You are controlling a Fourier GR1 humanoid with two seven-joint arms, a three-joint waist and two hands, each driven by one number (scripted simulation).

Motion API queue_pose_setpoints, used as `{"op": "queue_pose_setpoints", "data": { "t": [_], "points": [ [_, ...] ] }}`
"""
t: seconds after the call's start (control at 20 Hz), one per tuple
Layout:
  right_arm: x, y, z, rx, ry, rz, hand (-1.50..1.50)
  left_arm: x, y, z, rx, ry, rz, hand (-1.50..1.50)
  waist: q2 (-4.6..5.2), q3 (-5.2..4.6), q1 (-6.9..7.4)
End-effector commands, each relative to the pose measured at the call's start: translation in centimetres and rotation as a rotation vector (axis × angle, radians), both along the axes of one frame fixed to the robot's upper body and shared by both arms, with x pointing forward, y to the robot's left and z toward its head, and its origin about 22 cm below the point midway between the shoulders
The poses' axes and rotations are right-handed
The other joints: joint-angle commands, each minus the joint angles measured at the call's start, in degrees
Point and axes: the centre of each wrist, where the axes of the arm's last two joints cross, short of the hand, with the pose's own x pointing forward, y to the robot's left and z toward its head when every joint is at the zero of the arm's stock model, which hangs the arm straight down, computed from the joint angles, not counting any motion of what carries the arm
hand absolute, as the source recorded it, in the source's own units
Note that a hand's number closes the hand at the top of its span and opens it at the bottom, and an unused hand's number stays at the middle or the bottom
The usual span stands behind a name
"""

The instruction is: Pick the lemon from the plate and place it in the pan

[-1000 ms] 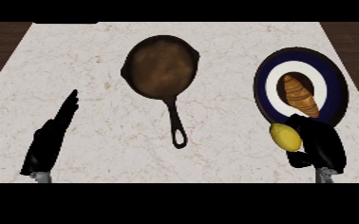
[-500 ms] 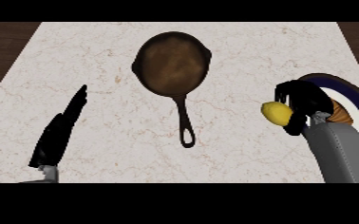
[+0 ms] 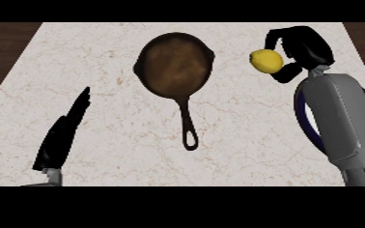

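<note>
My right hand [image 3: 303, 48] has risen to upper right, fingers curled on the lemon [image 3: 266, 61], now nearer the pan [image 3: 175, 65]; my left hand [image 3: 63, 135] stays open lower left.

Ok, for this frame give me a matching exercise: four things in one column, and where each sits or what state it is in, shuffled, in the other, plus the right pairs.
Things:
1. lemon
2. pan
3. left robot hand
4. plate

Places or states:
A. open, fingers straight, resting at the counter's lower left
B. mostly hidden behind the right forearm, only a dark blue rim showing
C. held in the right robot hand, right of the pan
D. nothing in it, mid-counter, handle pointing to the near edge

Pairs: 1-C, 2-D, 3-A, 4-B
</note>
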Motion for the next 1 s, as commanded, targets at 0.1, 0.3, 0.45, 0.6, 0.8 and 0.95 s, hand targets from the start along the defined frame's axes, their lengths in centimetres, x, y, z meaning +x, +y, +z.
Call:
{"op": "queue_pose_setpoints", "data": {
  "t": [0.1, 0.3, 0.45, 0.6, 0.8, 0.95],
  "points": [
    [3.2, 4.6, 3.2, 0.088, -0.194, 0.163, 1.5, -0.8, 0.7, -0.4, 0.006, 0.002, 0.021, 0.0, -0.19, -0.08, -0.59],
    [4.7, 9.7, 4.6, 0.185, -0.158, 0.235, 1.5, -0.9, 0.0, 0.3, 0.005, 0.006, 0.021, 0.0, -0.37, -0.09, -0.79],
    [5.0, 13.0, 3.6, 0.241, -0.094, 0.283, 1.5, -0.4, 0.5, -2.0, -0.003, 0.014, 0.026, 0.0, -0.14, -0.16, -1.33],
    [4.5, 16.9, 2.3, 0.269, -0.045, 0.311, 1.5, 0.1, 0.0, 0.8, -0.003, 0.017, 0.001, 0.0, -0.31, -0.12, -1.26],
    [5.2, 18.5, 2.6, 0.298, 0.028, 0.262, 1.5, 0.2, -0.1, 0.7, 0.002, -0.014, -0.002, 0.0, 0.35, -0.16, 0.31],
    [5.2, 18.9, 2.0, 0.343, 0.084, 0.271, 1.5, -0.7, -0.2, -0.1, -0.006, -0.013, -0.04, 0.0, 0.56, -0.18, 2.12]
  ]
}}
